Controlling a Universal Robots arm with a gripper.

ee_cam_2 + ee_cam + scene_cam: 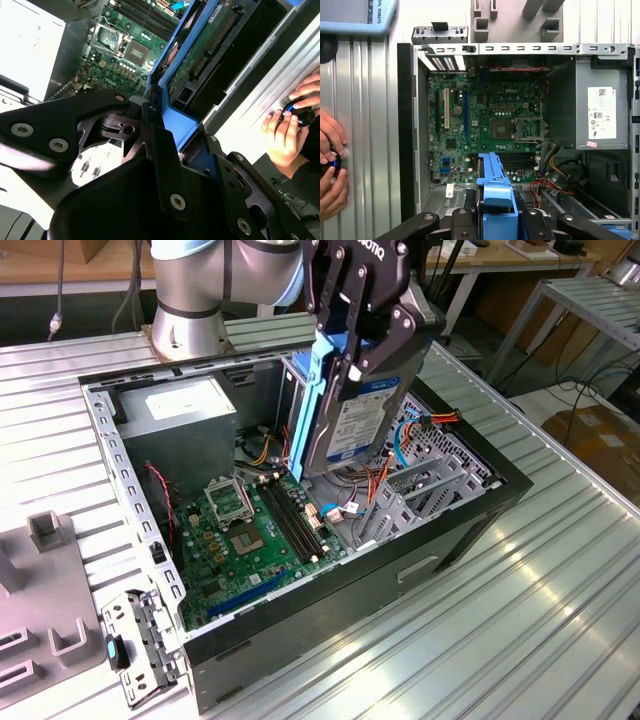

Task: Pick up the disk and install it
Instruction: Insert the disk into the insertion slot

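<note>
Disk (352,430): on edge, tilted, over the open computer case (300,612), upper centre of the exterior view.
Claw (372,352): we see it clamped on the disk.

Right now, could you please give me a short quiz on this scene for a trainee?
1. True or false: the gripper is shut on the disk.
2. The disk is: A) held over the open case; B) lying flat inside it; C) resting outside it.
3. What colour are the disk's rails?
Key: 1 true; 2 A; 3 blue.
</note>
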